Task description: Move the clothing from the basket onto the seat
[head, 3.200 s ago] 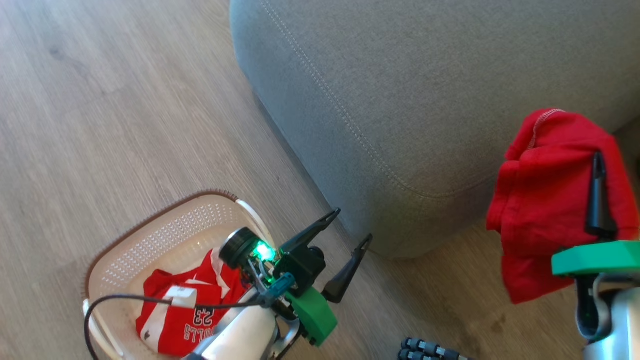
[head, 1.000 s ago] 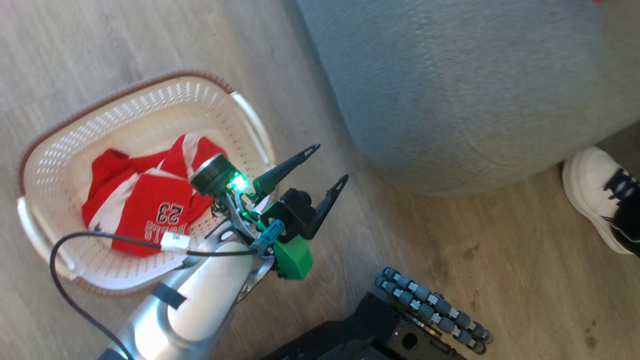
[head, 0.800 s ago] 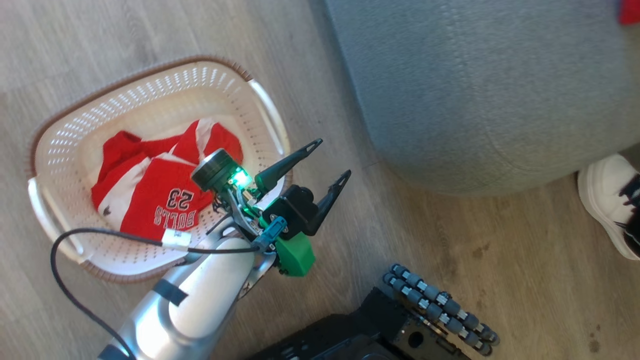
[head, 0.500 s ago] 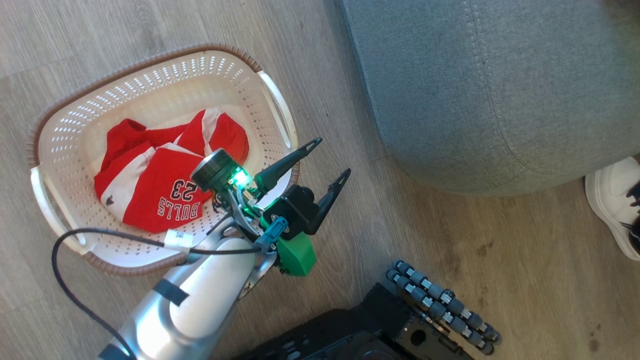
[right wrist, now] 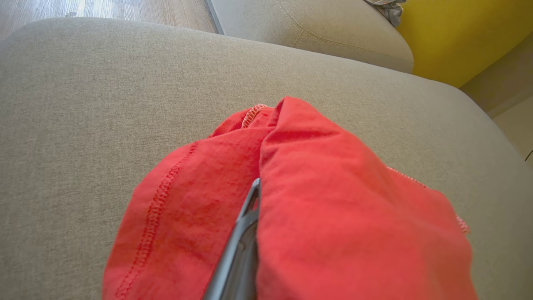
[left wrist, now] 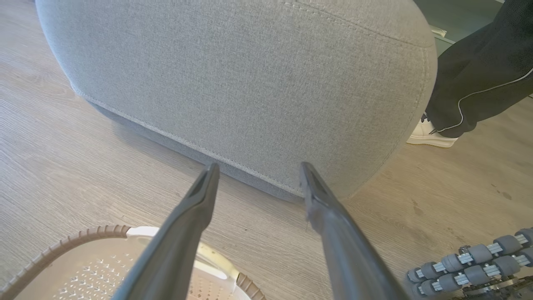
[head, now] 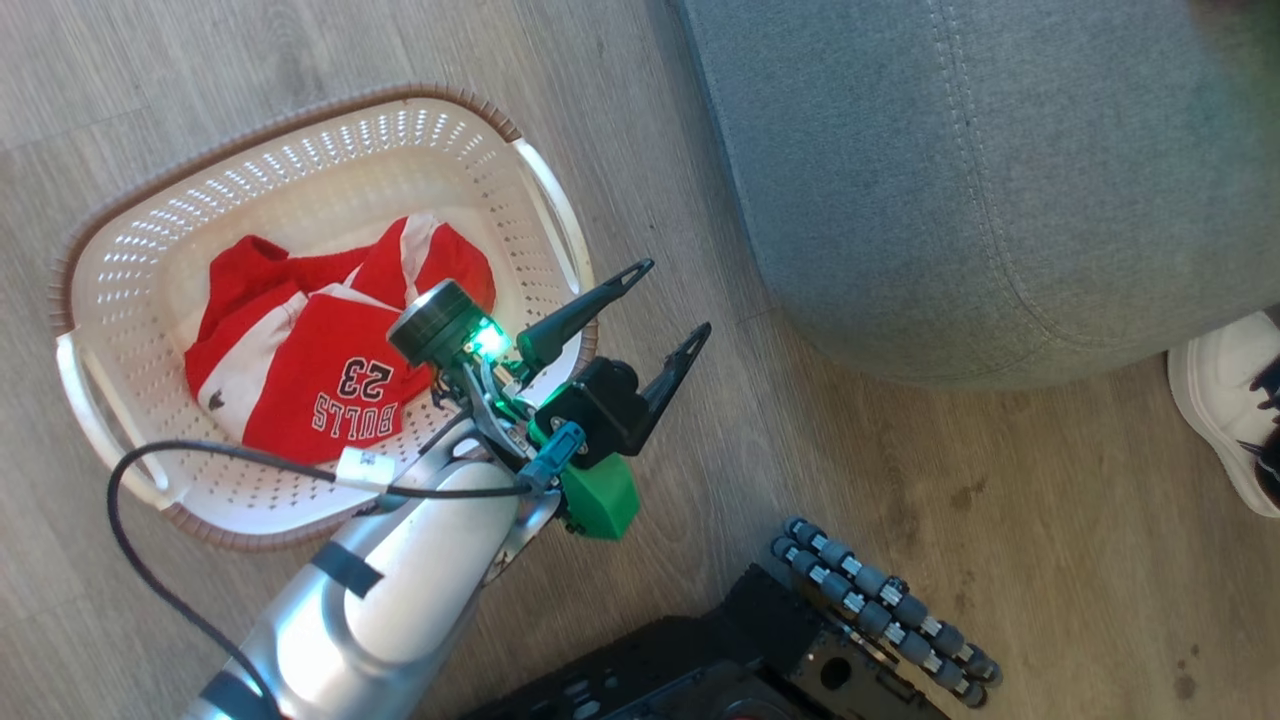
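Right claw (right wrist: pixel 255 187) has the plain red garment (right wrist: pixel 333 200) pinched, fabric draped right over its fingers, hanging just above the grey seat (right wrist: pixel 83 104). Left claw (head: pixel 677 297) is spread wide and empty, hovering by the basket (head: pixel 300 135) rim, near the seat's corner. The red-and-white Bulls 23 jersey (head: pixel 330 395) lies crumpled in the basket. Light, floppy stuff, I reckon: it'll sag and trail, so a raised fold near the middle looks the best bite, lifted high enough to clear the rim.
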You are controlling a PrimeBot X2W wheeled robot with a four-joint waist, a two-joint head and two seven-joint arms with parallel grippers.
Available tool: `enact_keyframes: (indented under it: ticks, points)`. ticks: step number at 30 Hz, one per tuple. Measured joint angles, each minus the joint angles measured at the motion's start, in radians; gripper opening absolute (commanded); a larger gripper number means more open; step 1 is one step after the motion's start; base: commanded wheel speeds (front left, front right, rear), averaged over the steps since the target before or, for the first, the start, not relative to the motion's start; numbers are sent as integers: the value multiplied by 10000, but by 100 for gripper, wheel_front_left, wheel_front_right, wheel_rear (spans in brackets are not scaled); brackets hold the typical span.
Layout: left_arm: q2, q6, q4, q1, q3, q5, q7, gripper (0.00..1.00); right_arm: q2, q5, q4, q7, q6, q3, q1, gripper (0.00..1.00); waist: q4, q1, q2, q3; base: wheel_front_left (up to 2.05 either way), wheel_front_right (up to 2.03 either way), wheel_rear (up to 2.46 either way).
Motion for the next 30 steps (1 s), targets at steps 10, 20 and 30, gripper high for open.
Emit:
enact_keyframes:
  ticks: [10, 20, 30]
  points:
    - [-104, 13, -6, -2, -10, -173, 0, 100, -207, 754, 153, 230, 0, 915, 8, 100, 38, 0, 0, -418, 0, 0, 0]
    - [-276, 8, -8, 405, -25, -349, 0, 100, -221, 1409, 52, 867, 0, 2165, 809, 100, -200, 0, 0, -1374, 0, 0, 0]
    - [-591, 8, -123, 996, 86, -523, 0, 100, -675, 2320, -819, 1546, 0, 3578, 1917, 100, -313, -1, 1, -2523, 0, 0, 0]
